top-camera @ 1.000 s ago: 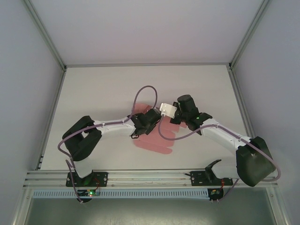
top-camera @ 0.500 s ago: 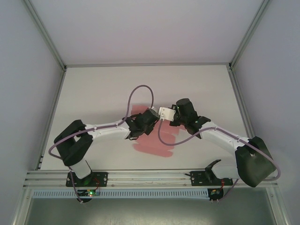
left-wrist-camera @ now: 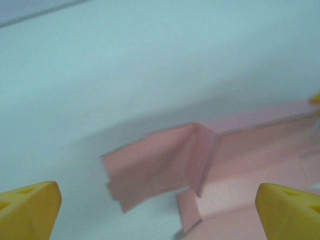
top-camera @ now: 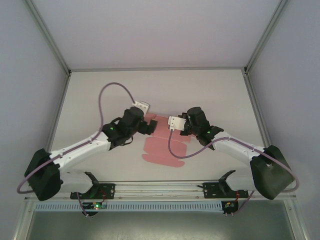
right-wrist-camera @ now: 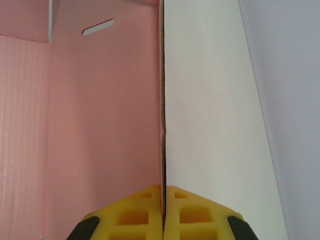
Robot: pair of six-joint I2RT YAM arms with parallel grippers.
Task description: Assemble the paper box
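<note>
Hiding paper box point(right-wrist-camera: 100, 110) edge — right gripper point(right-wrist-camera: 163, 194).

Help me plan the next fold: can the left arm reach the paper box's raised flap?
Probably yes: the left gripper is open and the raised flap of the paper box stands just ahead, only bare table between.

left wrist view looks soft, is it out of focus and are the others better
Left wrist: the paper box and the table blurred, the left tool sharp, diffuse shadow beside the raised flap. Right wrist: crisp card edge in the shut right tool. Top external: even light, no glare.
</note>
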